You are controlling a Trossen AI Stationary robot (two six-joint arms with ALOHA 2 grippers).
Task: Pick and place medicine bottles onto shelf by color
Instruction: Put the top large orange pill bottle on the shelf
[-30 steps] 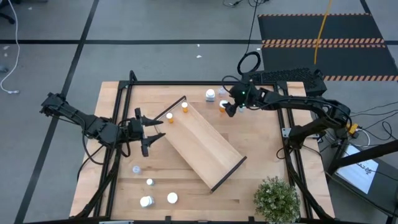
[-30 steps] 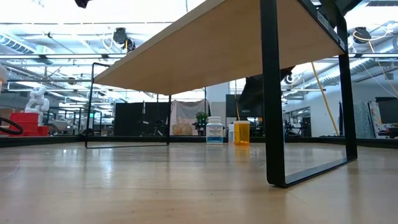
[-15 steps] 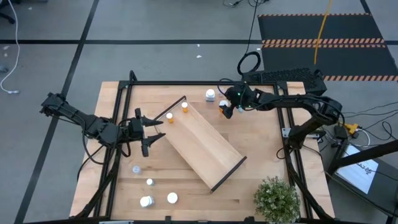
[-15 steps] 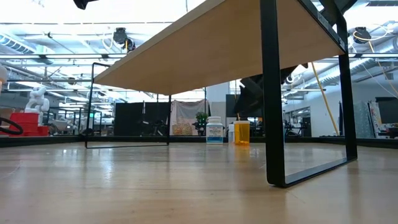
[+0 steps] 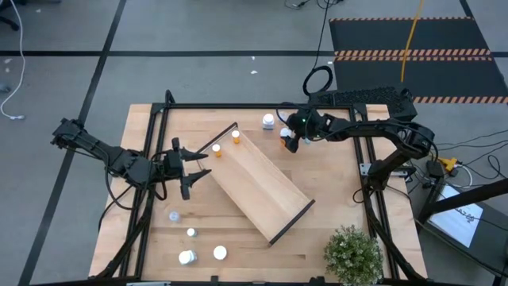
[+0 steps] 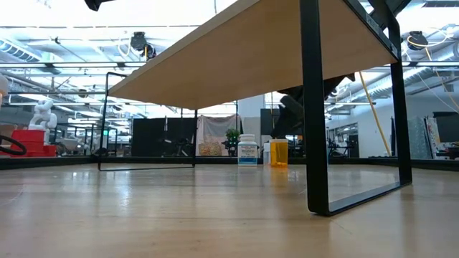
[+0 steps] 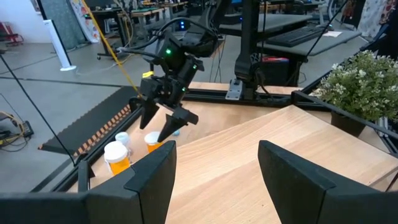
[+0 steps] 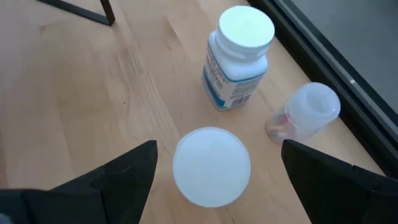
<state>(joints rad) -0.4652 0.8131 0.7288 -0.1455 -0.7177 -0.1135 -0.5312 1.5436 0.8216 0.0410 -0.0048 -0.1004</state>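
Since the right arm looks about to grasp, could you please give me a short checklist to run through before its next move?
1. Right hand open: ok, fingers spread.
2. White cap between its fingers: ok, centred in the right wrist view.
3. White bottle and small clear bottle apart from the target: ok, though close.
4. Target bottle's colour: cannot tell from the right wrist view, only its cap shows.
5. Shelf has free room: ok.
6. Left hand out of the way: ok, open at the shelf's other end.

right wrist: white-capped bottle (image 8: 211, 165) shows cap only, body hidden beneath | low view: shelf (image 6: 244, 57) cut off by top edge, its upper face unseen | high view: bottles near left counter corner (image 5: 190, 233) too small to tell colour
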